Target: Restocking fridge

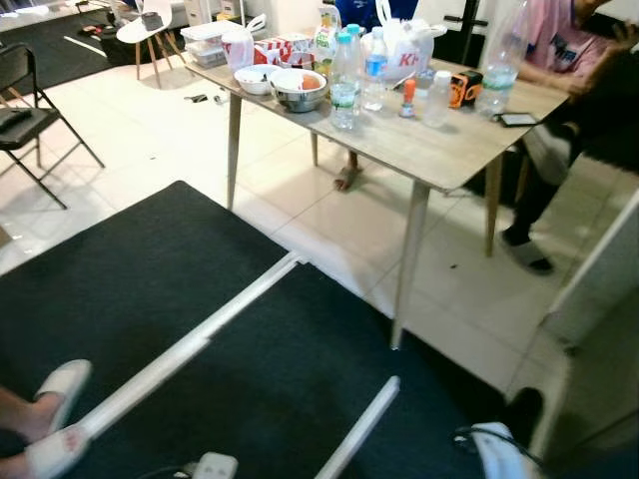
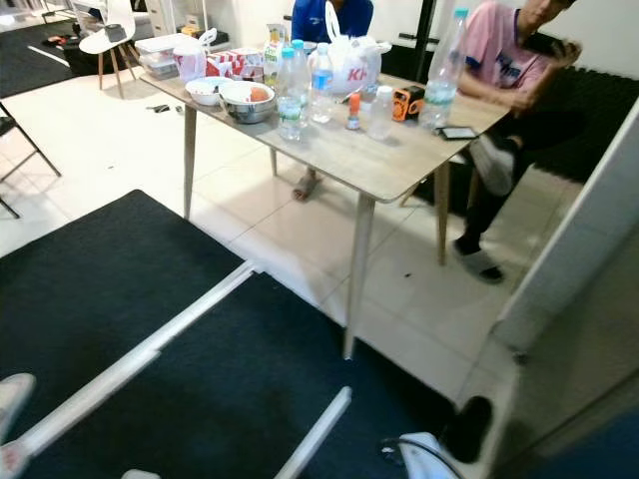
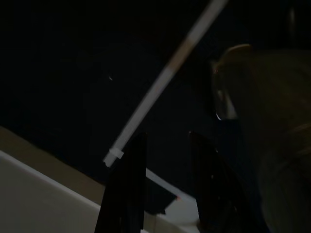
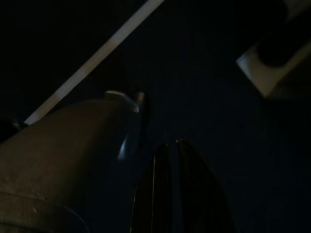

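- A light wooden table [image 1: 439, 150] stands in the upper middle of the head views, on slim angled legs over pale floor tiles.
- Its far end is crowded: clear water bottles [image 1: 344, 88], a metal bowl [image 1: 299, 93], a white bowl [image 1: 257, 79], a white plastic bag with red print [image 1: 407, 45], a small orange-capped bottle [image 1: 407, 98] and an orange and black box [image 1: 464, 89].
- A tall water bottle [image 1: 502, 62] stands at the table's right edge, beside a phone [image 1: 517, 119] lying flat.
- A person in a pink shirt [image 2: 509, 50] sits at the upper right of the frame, one leg crossed; another in blue [image 2: 331, 18] sits behind the table.
- A black mat [image 1: 150, 289] with white strips [image 1: 180, 354] covers the lower half of the frame; a foot in a white slipper [image 1: 55, 419] shows at the lower left.
- The left gripper [image 3: 163, 194] hangs low over the dark mat, well apart from the table's goods, its two black fingers spread with a gap between them.
- The right gripper [image 4: 170, 189] likewise hangs over dark floor, fingers pressed together, holding nothing.
- A black folding chair [image 1: 25, 110] stands at the left edge.
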Robot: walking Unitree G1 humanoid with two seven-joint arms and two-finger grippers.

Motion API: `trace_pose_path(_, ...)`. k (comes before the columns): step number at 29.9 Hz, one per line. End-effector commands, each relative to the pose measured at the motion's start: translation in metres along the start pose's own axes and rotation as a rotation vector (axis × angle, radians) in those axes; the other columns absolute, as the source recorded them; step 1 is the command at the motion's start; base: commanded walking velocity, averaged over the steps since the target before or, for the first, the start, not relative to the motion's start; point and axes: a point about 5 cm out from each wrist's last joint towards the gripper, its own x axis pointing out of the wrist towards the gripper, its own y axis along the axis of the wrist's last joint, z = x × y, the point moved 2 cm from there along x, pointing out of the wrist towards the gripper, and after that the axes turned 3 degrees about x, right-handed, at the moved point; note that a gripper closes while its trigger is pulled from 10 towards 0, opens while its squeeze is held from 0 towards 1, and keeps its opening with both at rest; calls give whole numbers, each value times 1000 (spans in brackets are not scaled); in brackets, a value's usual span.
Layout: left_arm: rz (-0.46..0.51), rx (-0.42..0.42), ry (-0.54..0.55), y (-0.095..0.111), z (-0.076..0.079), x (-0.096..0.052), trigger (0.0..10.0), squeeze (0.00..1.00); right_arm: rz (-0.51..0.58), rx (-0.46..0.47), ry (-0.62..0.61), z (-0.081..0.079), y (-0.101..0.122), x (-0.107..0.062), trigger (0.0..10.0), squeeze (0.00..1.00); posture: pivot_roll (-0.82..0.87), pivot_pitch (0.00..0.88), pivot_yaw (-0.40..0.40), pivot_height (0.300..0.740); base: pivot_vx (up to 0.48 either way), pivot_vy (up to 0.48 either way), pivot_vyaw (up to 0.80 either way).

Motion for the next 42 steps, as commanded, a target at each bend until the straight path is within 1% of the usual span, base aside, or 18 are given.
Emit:
trace_pose_path(1,-25,7,1,-8,0,-1,10000,0,19,-1,9,-5,6,1,10000,0,-6,0,32,740,304,0,0)
trace_pose_path(31,-25,10,0,-9,1,-1,10000,0,26,13,10,-3,2,0,10000,0,-4,0,28,740,306,0,0)
trace_pose_path(36,-22,9,-1,-8,2,-1,10000,0,35,15,9,-1,4,0,10000,0,-3,0,21,740,306,0,0)
trace_pose_path(40,-14,-2,1,-5,0,-1,10000,0,54,37,15,-2,7,0,10000,0,0,0,30,740,305,0,0)
trace_pose_path(42,-13,2,2,-5,0,-1,10000,0,54,32,16,-2,7,0,10000,0,0,0,30,740,307,0,0)
